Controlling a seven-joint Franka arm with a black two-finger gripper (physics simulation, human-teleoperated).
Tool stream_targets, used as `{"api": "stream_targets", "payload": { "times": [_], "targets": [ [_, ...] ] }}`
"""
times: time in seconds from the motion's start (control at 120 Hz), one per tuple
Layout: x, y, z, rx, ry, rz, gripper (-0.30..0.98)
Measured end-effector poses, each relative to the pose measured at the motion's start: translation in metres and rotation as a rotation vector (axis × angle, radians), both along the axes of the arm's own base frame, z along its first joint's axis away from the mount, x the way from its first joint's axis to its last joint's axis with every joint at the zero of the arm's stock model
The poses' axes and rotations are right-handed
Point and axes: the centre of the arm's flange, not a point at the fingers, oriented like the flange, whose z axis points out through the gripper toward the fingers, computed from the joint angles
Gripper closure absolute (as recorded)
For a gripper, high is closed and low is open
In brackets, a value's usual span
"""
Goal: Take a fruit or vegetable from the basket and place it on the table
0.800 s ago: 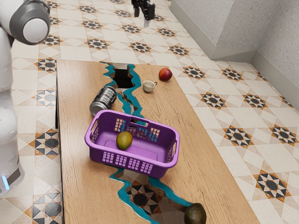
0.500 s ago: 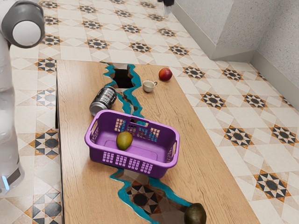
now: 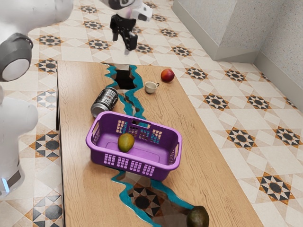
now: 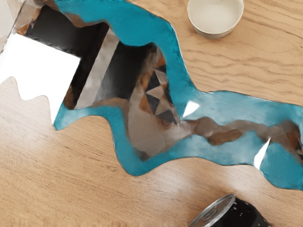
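Your wooden table [image 3: 80,146], split by a teal-edged channel [image 3: 137,101], stands on patterned tile [image 3: 246,118]; a grey wall [image 3: 206,26] rises at the exterior view's upper right. Your gripper [image 3: 121,45] hangs upper left of centre, pointing down, fingers apart. The mango [image 3: 126,142] sits in the purple basket [image 3: 156,171], lower left of centre.

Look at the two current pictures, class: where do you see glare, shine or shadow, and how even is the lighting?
Exterior view: soft, fairly even light, a paler sheen on the basket's rim, bright silvery shine on the can's metal end; wrist view: stark white patches, perhaps glare, beside and over the teal edging, with no crisp shadows on the wood.
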Motion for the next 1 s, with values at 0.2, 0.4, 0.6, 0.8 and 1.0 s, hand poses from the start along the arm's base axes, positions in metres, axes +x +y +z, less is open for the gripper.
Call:
{"api": "stream_targets", "payload": {
  "times": [0.2, 0.4, 0.6, 0.8, 1.0],
  "targets": [
    [0.044, -0.070, -0.062, 0.100, 0.085, 0.137, 0.02],
    [0.028, -0.118, -0.118, 0.001, 0.082, 0.081, 0.02],
    [0.041, -0.130, -0.146, -0.008, 0.084, 0.148, 0.02],
    [0.043, -0.125, -0.171, -0.027, 0.094, 0.264, 0.03],
    [0.048, -0.139, -0.062, 0.020, 0.003, 0.287, 0.03]
  ]
}}
